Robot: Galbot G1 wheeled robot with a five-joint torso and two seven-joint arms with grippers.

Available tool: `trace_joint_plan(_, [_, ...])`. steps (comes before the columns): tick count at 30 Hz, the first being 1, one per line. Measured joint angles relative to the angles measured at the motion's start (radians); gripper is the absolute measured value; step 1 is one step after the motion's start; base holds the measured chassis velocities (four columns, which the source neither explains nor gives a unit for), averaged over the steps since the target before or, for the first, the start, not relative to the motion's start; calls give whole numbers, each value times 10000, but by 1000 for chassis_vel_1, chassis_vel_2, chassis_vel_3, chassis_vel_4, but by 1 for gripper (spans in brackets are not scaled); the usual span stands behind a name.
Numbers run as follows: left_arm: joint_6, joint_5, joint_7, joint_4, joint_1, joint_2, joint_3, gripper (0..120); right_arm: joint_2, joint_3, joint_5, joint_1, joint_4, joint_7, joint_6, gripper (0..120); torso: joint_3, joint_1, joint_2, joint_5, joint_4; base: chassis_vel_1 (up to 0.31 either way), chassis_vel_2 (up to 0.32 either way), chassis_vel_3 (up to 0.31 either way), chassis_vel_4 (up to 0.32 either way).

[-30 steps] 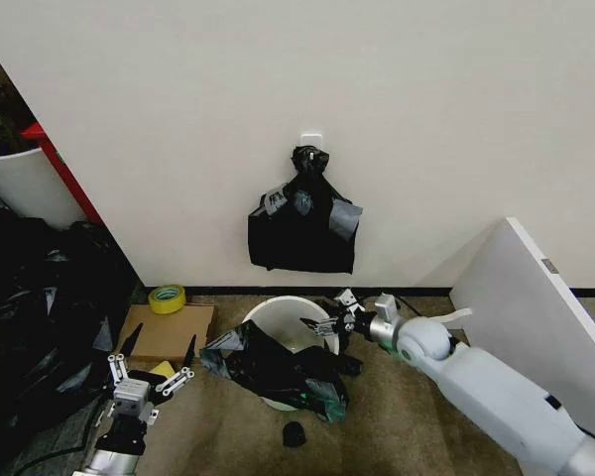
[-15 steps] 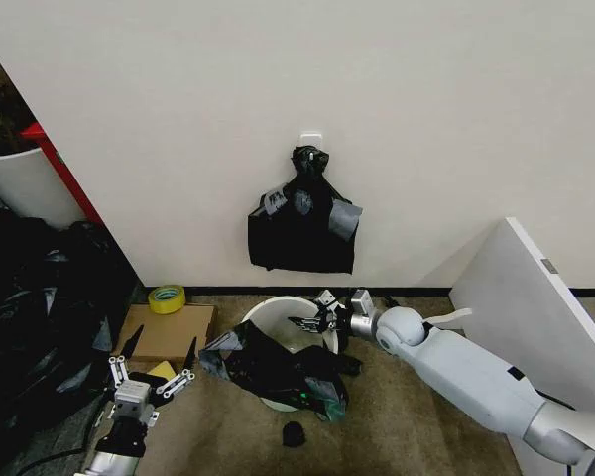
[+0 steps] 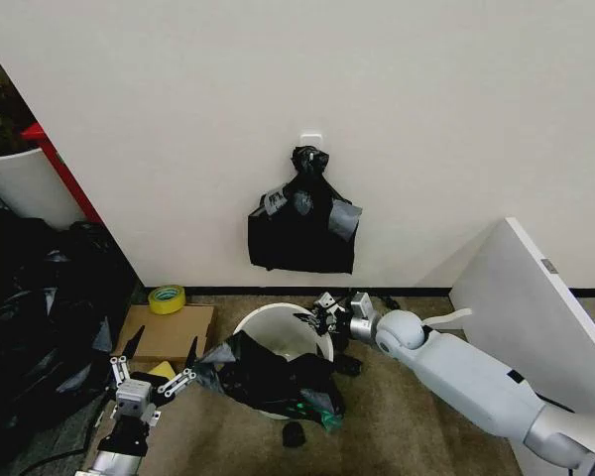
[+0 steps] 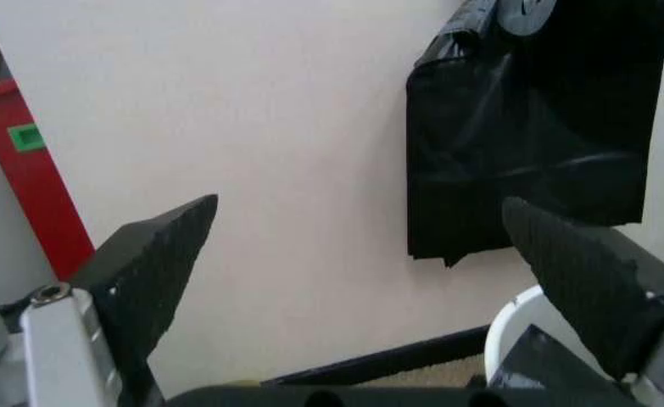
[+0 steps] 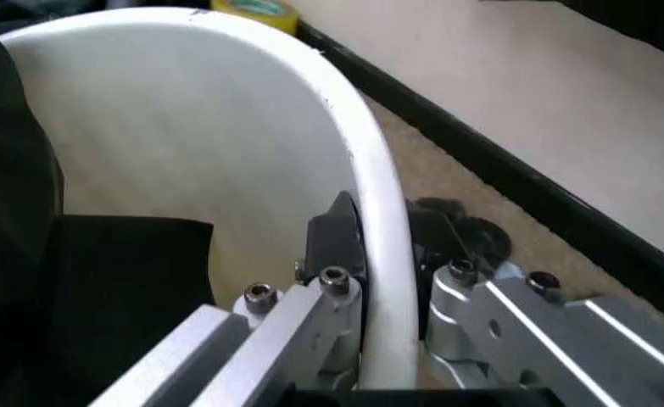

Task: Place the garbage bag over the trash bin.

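The right tool (image 3: pixel 320 317) sits at the far rim of the trash bin (image 3: pixel 268 322), on the side toward the wall. In the right wrist view its two fingers (image 5: pixel 309 326) straddle the bin's white rim (image 5: pixel 365 212), one inside and one outside, closed on the rim alone.

The bin stands on the brown carpet (image 3: pixel 407 416), just below the knotted bundle of black bags (image 3: pixel 302 228) hanging from a wall hook. The garbage bag (image 3: pixel 268 372) is crumpled over the bin's near side, draped across the front rim and down the outer wall, leaving the far half of the rim bare.

The left tool (image 3: pixel 151 372) hovers high, well to the left of the bin, its dark fingers (image 4: pixel 156 271) spread wide apart and holding nothing. Beyond it, also left of the bin, a flat cardboard piece (image 3: pixel 164 332) lies with a roll of yellow tape (image 3: pixel 166 298) at its far edge.
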Motion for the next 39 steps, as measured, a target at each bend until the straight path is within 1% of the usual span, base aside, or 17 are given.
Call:
trace_joint_plan(4, [65,-109,-3,-31,-25,63,23,99,-264,625,467,-552,639,1018,-350,3,1,1,0,-2,-2,0,0,0,0])
trace_joint_plan(5, [65,-109,-3,-31,-25,63,23,99,-264,625,467,-552,639,1018,-350,3,1,1,0,-2,-2,0,0,0,0])
trace_joint_plan(7, [98,-169,-3,-44,-37,108,51,99,-401,1086,816,-1052,1170,1980,-684,3,1,0,0,-3,-5,0,0,0,0])
trace_joint_plan(10, [158,-245,-3,-49,-73,158,81,99,-511,1612,1248,-1714,1775,3110,-1092,3,1,0,0,-1,-4,0,0,0,0])
trace_joint_plan(11, [198,-274,-2,-51,-101,190,98,99,-535,1966,1524,-2161,2118,3709,-1304,3,1,0,0,-3,-1,0,0,0,0])
trace_joint_plan(12, [198,-274,-2,-51,-101,190,98,99,-535,1966,1524,-2161,2118,3709,-1304,3,1,0,0,-3,-1,0,0,0,0])
trace_joint_plan(14, [282,-343,2,-69,-159,302,132,99,-451,2935,1965,-3303,2912,4897,-1505,3,1,0,-1,-2,-4,0,0,0,0])
trace_joint_plan(16, [339,-430,4,-107,-180,399,138,99,-298,3543,2139,-3953,3487,5599,-1515,2,0,0,-1,-3,-7,0,0,0,0])
trace_joint_plan(19, [426,-617,3,-159,-216,508,116,99,130,4453,2037,-4980,4440,6755,-1203,2,0,0,0,-5,-3,0,0,0,0])
trace_joint_plan(21, [436,-645,2,-166,-218,514,112,99,181,4526,2012,-5051,4517,6854,-1177,2,0,0,0,-6,-4,0,0,0,0])
trace_joint_plan(24, [575,-1011,-53,-238,-215,541,98,99,816,5126,1841,-5959,5163,7708,-835,2,0,0,0,-4,-5,0,0,0,0])
trace_joint_plan(26, [615,-1095,-73,-272,-198,540,71,99,1187,5257,1746,-6382,5375,8047,-598,2,0,0,0,-3,-5,0,0,0,0])
trace_joint_plan(27, [615,-1095,-73,-272,-198,540,71,99,1187,5257,1746,-6382,5375,8047,-598,2,0,0,0,-3,-5,0,0,0,0])
trace_joint_plan(29, [636,-1130,-85,-297,-183,538,57,99,1493,5295,1716,-6649,5475,8268,-483,2,-1,0,0,-5,-4,0,0,0,0])
trace_joint_plan(35, [652,-1148,-104,-451,-120,513,-56,99,2455,5181,1177,-6982,5334,8513,-122,2,0,0,0,-5,-3,0,0,0,0])
trace_joint_plan(36, [652,-1148,-104,-451,-120,513,-56,99,2455,5181,1177,-6982,5334,8513,-122,2,0,0,0,-5,-3,0,0,0,0])
trace_joint_plan(39, [652,-1241,-128,-547,-52,486,-146,99,2971,5027,682,-7014,4988,8402,162,2,0,0,0,-2,-2,0,0,0,0])
